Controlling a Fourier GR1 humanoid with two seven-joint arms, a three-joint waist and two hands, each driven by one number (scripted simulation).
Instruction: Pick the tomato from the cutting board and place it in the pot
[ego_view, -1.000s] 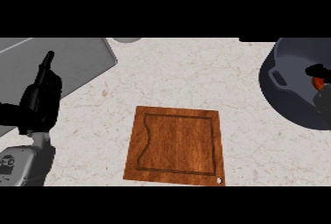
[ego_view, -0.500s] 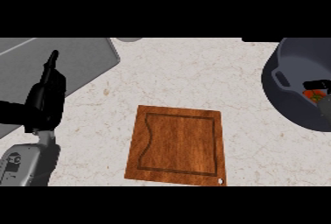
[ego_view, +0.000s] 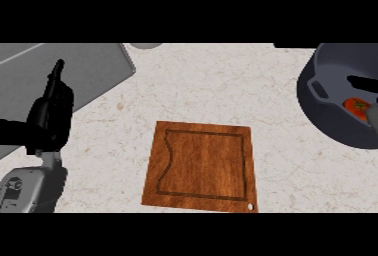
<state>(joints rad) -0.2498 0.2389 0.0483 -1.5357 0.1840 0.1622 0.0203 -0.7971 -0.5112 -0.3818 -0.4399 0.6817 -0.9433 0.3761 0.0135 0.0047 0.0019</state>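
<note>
The red tomato (ego_view: 356, 107) lies inside the dark grey pot (ego_view: 325, 107) at the right edge. Little of my right hand (ego_view: 363, 82) shows: a straight black finger just above the tomato and apart from it, plus a grey bit of forearm beside it. The wooden cutting board (ego_view: 201, 166) lies in the middle of the counter with nothing on it. At the left edge my left hand (ego_view: 50, 117) rests open with its fingers pointing up, holding nothing.
A grey slab (ego_view: 81, 65) fills the upper left corner, partly behind the left hand. A pale round object (ego_view: 146, 45) peeks in at the top edge. Speckled counter lies between the board and the pot.
The right hand has pulled back toward the right edge, uncovering the tomato, which now lies lower in the pot. The left hand has hardly moved.
</note>
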